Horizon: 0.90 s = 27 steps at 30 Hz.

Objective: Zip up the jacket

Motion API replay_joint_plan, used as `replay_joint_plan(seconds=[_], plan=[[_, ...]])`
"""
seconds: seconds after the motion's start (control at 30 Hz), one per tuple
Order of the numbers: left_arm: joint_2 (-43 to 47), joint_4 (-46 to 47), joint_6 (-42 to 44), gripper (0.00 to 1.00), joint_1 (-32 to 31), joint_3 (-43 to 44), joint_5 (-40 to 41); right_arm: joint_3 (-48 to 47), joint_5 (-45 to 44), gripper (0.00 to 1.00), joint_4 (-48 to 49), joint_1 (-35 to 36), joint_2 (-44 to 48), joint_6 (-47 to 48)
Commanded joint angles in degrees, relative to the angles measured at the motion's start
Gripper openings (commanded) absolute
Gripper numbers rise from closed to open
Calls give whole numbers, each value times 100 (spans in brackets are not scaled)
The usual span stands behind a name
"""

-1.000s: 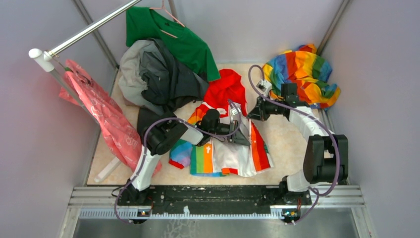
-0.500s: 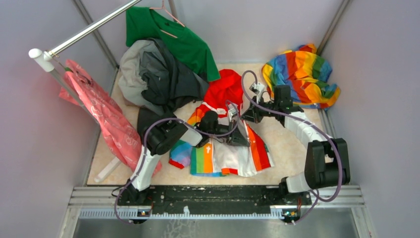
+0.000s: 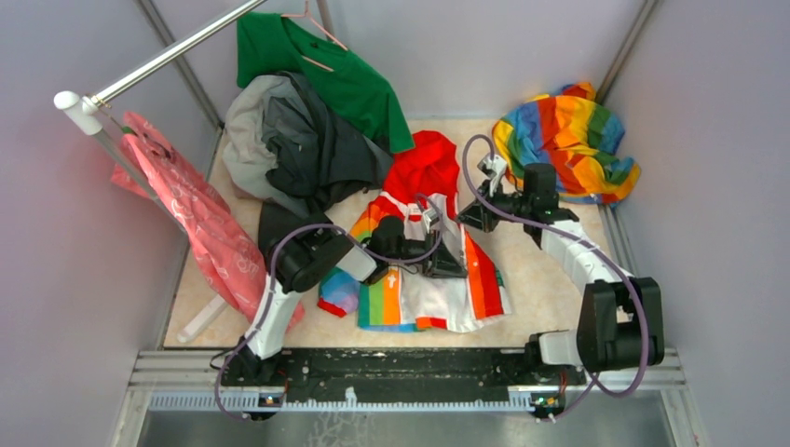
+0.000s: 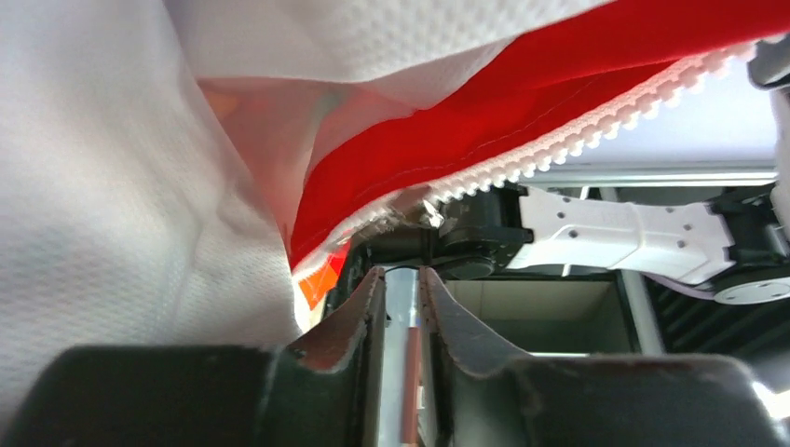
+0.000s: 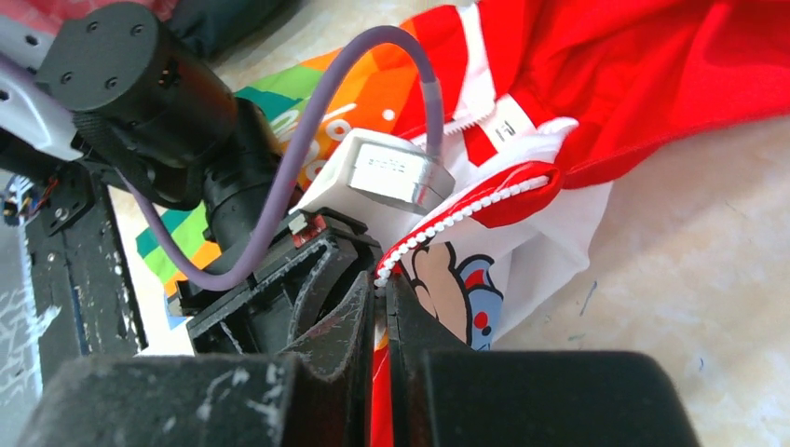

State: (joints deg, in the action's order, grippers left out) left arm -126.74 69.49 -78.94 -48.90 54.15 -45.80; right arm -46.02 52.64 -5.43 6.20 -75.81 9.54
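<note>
On the tabletop, overhead view: jacket (image 3: 430,296) lies spread mid-table (image 3: 545,270), red hood (image 3: 427,163) at its far end, rainbow panels down both sides.
Walled bay, contents: around the jacket, a dark grey garment (image 3: 312,149) far-left of it, a green shirt (image 3: 345,79) beyond that, a pink garment (image 3: 205,223) hanging from a rail (image 3: 177,51) to its left, a rainbow cloth (image 3: 564,140) far-right.
Left gripper (image 3: 443,264): raised above the jacket's front; its opening is too small to read from above.
Right gripper (image 3: 463,220): at the jacket's right edge, just below the hood.
Left wrist view, jacket: white cloth fills the left; a red zipper strip (image 4: 559,102) edged with white teeth (image 4: 578,144) climbs to the upper right.
Left wrist view, fingers (image 4: 359,317): a narrow slit apart, just under the teeth's low end; nothing clearly gripped.
Left wrist view, cut off: most of the jacket; a white arm link (image 4: 615,233) shows beneath the strip.
Right wrist view, fingers (image 5: 349,312): pressed together on the jacket's zipper edge, teeth running in from above.
Right wrist view, in sight: the left gripper's dark housing, beside its camera block (image 5: 387,172) and purple cable (image 5: 307,149).
</note>
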Motion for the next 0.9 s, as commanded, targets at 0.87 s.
replay_joint_plan(seconds=[0.87], plan=[[1262, 739, 3595, 55, 304, -629, 1109, -592, 1432, 0, -1091, -41, 313, 1841]])
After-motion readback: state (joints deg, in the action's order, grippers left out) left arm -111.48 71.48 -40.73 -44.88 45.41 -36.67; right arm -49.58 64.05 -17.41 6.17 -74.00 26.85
